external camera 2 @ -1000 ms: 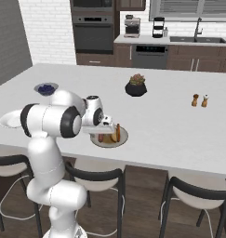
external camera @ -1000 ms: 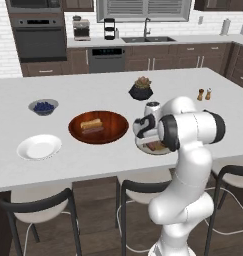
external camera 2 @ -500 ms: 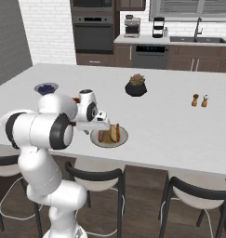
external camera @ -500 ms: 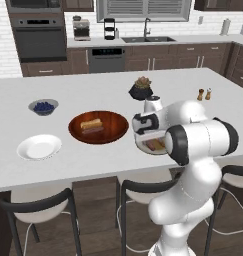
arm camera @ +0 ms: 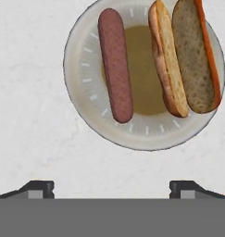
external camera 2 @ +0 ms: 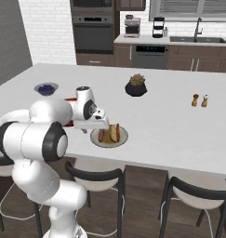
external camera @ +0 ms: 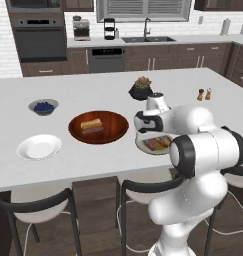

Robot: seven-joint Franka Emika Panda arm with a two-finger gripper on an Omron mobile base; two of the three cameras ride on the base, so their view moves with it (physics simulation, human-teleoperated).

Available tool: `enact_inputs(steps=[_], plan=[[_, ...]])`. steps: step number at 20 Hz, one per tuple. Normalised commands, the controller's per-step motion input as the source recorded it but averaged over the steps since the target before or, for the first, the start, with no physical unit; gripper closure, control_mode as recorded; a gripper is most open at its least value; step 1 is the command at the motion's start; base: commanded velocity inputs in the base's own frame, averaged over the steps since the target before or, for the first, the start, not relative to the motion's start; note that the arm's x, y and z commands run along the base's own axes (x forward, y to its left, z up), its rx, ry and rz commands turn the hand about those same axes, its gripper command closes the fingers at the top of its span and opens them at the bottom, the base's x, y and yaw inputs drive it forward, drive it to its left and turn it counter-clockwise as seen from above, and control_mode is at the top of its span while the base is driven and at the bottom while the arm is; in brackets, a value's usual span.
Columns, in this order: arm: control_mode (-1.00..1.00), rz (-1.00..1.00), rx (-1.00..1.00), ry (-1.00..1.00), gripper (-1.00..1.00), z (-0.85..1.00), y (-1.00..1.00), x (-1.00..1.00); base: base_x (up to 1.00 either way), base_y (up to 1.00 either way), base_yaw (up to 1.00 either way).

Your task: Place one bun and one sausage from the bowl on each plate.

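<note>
The cream-rimmed plate [arm camera: 79, 92] with a tan centre holds one dark red-brown sausage [arm camera: 115, 65] and one split golden bun [arm camera: 185, 58]. My gripper [arm camera: 112, 190] hangs open just off this plate's edge, its two fingertips [arm camera: 37, 189] wide apart over bare counter, holding nothing. From the base, the gripper [external camera: 151, 134] points down at the left side of that plate [external camera: 148, 150]. The reddish-brown bowl [external camera: 115, 131] lies left of it with a second bun [external camera: 91, 123] and sausage [external camera: 93, 130] inside. The white plate [external camera: 39, 147] sits bare further left.
A small grey bowl of blue berries [external camera: 43, 106] stands at the back left. A dark potted plant [external camera: 141, 90] and two shakers [external camera: 204, 94] stand behind the plate. Stools [external camera: 143, 187] line the counter's near edge.
The arm's elbow has swung out to the right and lower, while the hand has stayed over the cream plate's left edge. The jaws have stayed open.
</note>
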Motion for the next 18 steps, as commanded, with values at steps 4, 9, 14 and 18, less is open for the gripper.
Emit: enact_inputs(steps=[4, 9, 14, 18], plan=[[-1.00, 0.00, 0.00, 0.00, -1.00, 0.15, 0.00, -0.24, 0.00, 0.00, 0.00], [-1.00, 0.00, 0.00, 0.00, -1.00, 0.14, -0.06, -0.11, 0.00, 0.00, 0.00], [-1.00, 0.00, 0.00, -0.01, -1.00, 0.11, -0.10, -0.02, 0.00, 0.00, 0.00], [-1.00, 0.00, 0.01, -0.02, -1.00, 0.01, -0.24, -0.12, 0.00, 0.00, 0.00]])
